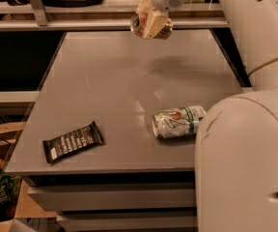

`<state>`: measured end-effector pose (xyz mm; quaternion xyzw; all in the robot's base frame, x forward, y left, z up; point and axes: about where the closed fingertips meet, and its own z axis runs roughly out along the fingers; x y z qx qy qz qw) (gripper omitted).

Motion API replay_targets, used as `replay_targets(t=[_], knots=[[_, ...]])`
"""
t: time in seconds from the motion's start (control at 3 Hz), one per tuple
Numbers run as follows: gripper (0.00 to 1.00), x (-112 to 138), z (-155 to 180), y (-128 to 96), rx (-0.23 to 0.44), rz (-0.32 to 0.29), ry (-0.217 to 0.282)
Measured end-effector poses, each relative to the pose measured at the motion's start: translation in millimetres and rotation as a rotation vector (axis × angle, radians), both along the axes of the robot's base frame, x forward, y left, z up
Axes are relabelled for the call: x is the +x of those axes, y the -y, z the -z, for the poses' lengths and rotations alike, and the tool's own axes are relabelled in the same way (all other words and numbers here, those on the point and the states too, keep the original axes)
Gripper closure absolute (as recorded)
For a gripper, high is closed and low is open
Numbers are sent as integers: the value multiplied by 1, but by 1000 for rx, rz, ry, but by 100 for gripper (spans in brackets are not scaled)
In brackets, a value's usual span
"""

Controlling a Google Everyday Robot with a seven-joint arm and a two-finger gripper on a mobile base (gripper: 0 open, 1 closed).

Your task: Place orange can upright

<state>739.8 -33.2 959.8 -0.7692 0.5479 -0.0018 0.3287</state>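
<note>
The gripper [151, 24] hangs above the far edge of the grey table [105, 81], its fingers clamped around the orange can [165, 32]. The can's long axis looks roughly level, silver top leftward, so it likely needs turning upright before lowering.

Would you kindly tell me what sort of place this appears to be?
Probably a lab or storeroom: a grey flat-topped drawer cabinet, a cardboard box beside it, shelving behind. The white gripper hangs above its far edge, shut on a small copper-orange metallic can.
</note>
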Motion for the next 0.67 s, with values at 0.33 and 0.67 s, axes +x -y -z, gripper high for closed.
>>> replay_targets(t=[0.33,0.67], knots=[[100,-11,-7,-14,91,-67,-27],[100,-26,-16,-27,178,-122,-57]])
